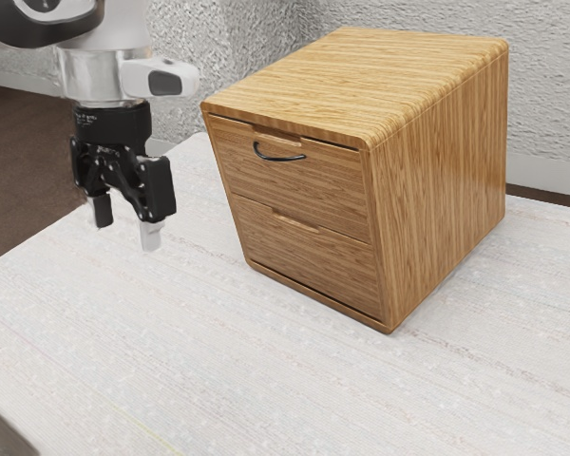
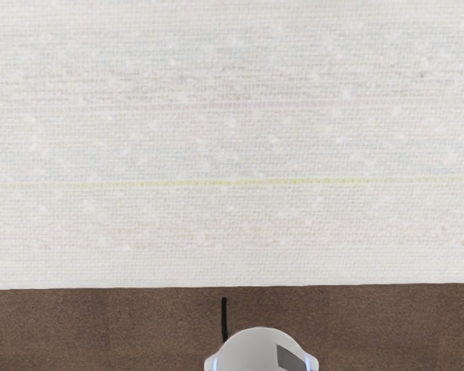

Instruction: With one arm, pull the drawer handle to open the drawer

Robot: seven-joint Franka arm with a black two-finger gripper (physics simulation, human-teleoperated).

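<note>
while the pincer (image 1: 125,228) hangs released and empty, the drawer handle (image 1: 277,155) lies well apart toward the exterior view's right, slightly higher, its long axis horizontal.

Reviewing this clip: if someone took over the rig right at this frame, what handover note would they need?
Gripper: jaws open and empty, pointing down, hanging above the table, to the exterior view's left of the cabinet and clear of it.
Things: the dark handle sits on the top drawer, whose front looks flush with the cabinet. The lower drawer also looks shut.
Done: nothing yet; the handle is untouched.
Left: bring the jaws to the handle, close on it, and pull the top drawer out.
</note>
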